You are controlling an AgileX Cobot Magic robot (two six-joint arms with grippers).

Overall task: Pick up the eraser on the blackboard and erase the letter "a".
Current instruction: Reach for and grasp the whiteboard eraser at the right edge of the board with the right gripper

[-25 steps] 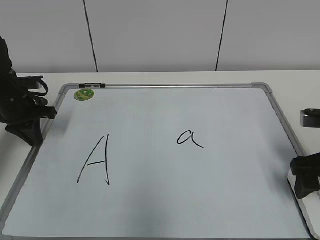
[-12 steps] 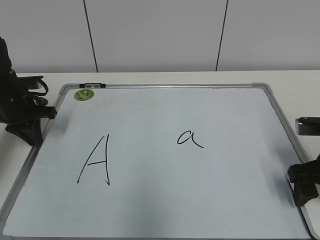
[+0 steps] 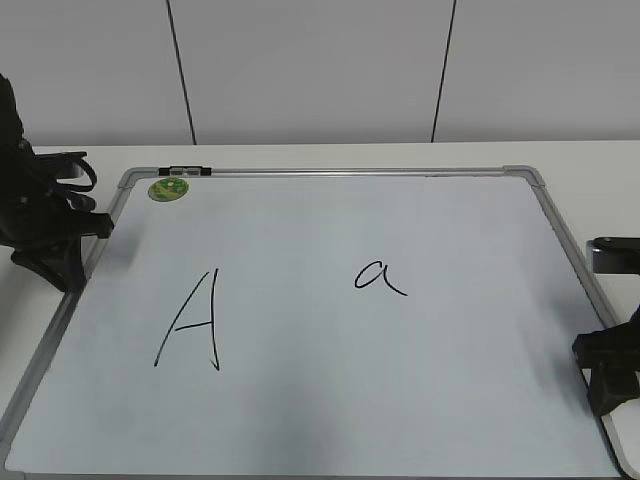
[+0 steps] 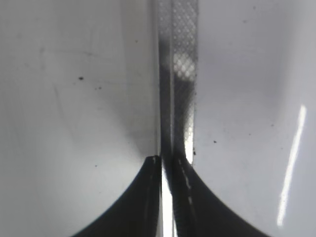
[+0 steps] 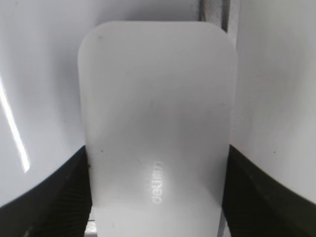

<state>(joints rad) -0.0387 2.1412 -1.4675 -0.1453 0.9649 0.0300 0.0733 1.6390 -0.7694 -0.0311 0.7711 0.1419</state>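
Note:
The blackboard point(image 3: 330, 420) is a white board with a silver frame lying flat on the table. The small cursive letter "a" point(image 3: 378, 277) is drawn right of the board's middle. The white eraser point(image 5: 157, 113) fills the right wrist view, standing by the board's frame. My right gripper point(image 5: 157, 197) has a jaw against each long side of it. In the exterior view this gripper point(image 3: 610, 380) sits low at the board's right edge and hides part of the eraser. My left gripper point(image 3: 58, 268) rests at the board's left edge, shut and empty, over the frame point(image 4: 178, 74).
A larger capital "A" point(image 3: 192, 320) is drawn on the left half of the board. A round green magnet point(image 3: 168, 188) sits at the top left corner. A white wall stands behind the table. The right arm's body point(image 3: 615, 255) shows at the right edge.
My right gripper has moved down and slightly toward the front at the board's right edge. The left arm, the letters and the magnet have not moved.

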